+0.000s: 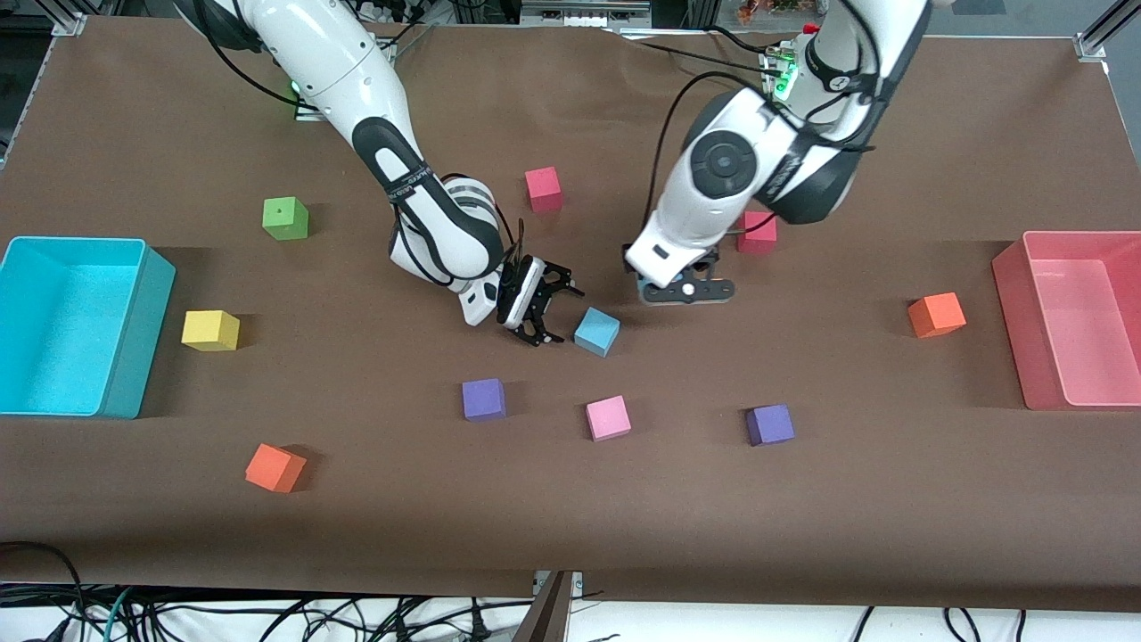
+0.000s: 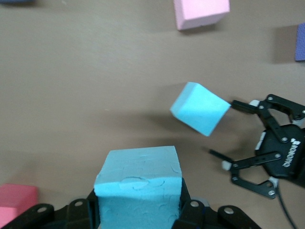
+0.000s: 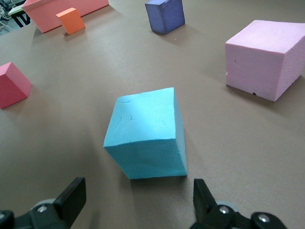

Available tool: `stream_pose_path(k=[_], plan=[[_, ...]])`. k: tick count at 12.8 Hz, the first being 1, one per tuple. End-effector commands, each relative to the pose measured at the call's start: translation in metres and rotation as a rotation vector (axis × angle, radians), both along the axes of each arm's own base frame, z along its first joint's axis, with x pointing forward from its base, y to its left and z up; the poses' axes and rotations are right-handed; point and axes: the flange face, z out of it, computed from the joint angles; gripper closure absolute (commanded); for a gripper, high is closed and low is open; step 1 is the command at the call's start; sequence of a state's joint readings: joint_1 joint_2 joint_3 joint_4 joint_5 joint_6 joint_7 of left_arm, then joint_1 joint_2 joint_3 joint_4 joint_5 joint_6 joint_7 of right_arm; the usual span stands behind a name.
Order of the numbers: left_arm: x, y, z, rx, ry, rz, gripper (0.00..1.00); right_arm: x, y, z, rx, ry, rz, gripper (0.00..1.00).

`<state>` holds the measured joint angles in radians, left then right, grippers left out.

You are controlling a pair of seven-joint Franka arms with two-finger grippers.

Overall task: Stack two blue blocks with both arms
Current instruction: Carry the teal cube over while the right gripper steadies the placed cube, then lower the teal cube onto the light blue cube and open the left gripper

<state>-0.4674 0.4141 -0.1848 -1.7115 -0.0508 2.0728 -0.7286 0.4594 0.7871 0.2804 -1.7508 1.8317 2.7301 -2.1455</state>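
One blue block (image 1: 596,331) lies on the brown table, turned at an angle; it also shows in the left wrist view (image 2: 200,108) and the right wrist view (image 3: 147,138). My right gripper (image 1: 563,314) is low beside it on the right arm's side, open, with the block just ahead of its fingertips (image 3: 71,195) and nothing between them. The second blue block (image 2: 138,191) is clamped in my left gripper (image 2: 139,205), which is shut on it. In the front view the left gripper (image 1: 685,290) hovers over the table beside the loose block, and its own block is mostly hidden.
A cyan bin (image 1: 134,330) stands at the right arm's end, a pink bin (image 1: 1012,312) at the left arm's end. Around the middle lie red cubes (image 1: 543,188) (image 1: 757,232), purple cubes (image 1: 484,399) (image 1: 769,424), a pink cube (image 1: 608,417), orange cubes (image 1: 274,467) (image 1: 936,314), and yellow (image 1: 210,330) and green (image 1: 285,218) cubes.
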Motion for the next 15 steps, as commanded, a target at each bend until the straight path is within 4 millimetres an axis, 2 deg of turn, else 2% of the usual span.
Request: stream_pose_path(k=[1, 6, 12, 15], plan=[[0.018, -0.022, -0.007, -0.001, -0.002, 0.034, 1.0, -0.004, -0.001, 0.003, 0.011, -0.02, 0.014, 0.0], [0.043, -0.05, -0.038, 0.014, -0.04, 0.037, 1.0, -0.001, -0.004, 0.003, 0.009, -0.025, 0.012, 0.0], [0.045, -0.073, -0.07, 0.012, -0.065, 0.058, 1.0, -0.002, -0.003, 0.004, 0.009, -0.033, 0.02, 0.0], [0.043, -0.076, -0.081, 0.027, -0.072, 0.064, 1.0, -0.003, -0.003, 0.003, 0.008, -0.031, 0.02, 0.0]])
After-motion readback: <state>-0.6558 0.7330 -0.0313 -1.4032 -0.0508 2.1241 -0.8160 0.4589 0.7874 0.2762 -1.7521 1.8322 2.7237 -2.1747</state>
